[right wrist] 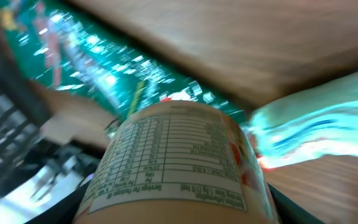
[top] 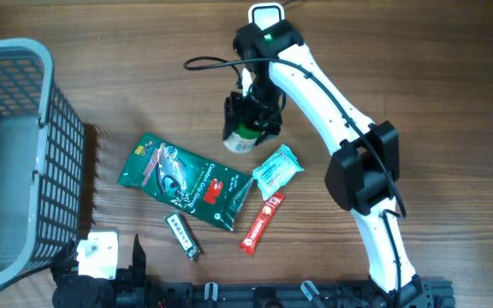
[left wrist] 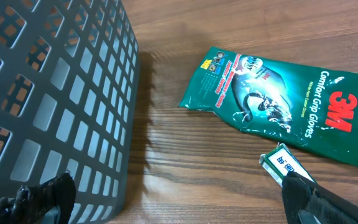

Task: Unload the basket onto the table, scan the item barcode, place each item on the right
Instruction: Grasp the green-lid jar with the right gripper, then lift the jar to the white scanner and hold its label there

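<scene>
Bottle with the pale label sits clamped between the fingers of your right gripper, at about one o'clock of the green glove packet, while your left gripper hangs jaws wide apart beside the grey basket, at seven o'clock of that packet.

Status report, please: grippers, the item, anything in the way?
Left gripper open, raised beside the basket. Right gripper closed on the labelled container. Glove pack and teal packet lie close beside it.
</scene>
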`<act>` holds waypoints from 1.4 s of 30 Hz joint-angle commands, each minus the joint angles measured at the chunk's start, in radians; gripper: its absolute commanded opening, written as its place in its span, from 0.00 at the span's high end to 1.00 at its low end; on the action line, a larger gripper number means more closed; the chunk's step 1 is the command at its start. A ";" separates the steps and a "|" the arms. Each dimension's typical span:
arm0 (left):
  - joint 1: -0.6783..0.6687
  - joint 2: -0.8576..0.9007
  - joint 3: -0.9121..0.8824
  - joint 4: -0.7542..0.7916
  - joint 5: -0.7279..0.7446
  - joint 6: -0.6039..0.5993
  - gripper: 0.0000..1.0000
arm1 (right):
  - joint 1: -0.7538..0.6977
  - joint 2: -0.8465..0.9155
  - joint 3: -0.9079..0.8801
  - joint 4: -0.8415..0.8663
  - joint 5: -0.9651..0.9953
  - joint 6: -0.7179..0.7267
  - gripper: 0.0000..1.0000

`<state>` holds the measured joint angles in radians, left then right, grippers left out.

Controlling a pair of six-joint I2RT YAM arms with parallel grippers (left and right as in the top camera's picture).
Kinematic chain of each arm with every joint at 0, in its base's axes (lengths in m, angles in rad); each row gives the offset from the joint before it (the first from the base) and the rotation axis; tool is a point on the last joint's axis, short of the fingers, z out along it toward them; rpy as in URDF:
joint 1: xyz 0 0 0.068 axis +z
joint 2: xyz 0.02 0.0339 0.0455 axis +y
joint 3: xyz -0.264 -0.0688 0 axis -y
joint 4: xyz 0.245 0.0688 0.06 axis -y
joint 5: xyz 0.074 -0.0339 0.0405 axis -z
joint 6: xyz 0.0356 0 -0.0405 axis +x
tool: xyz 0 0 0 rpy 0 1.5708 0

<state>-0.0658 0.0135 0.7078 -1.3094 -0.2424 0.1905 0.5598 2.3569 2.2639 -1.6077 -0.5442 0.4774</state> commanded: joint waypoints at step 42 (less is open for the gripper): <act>-0.004 -0.006 0.003 0.003 -0.010 0.015 0.00 | -0.078 -0.030 -0.002 0.977 0.917 -0.032 0.47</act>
<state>-0.0658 0.0135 0.7078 -1.3094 -0.2424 0.1905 0.5053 2.2303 2.2543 -0.7769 0.3275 0.4583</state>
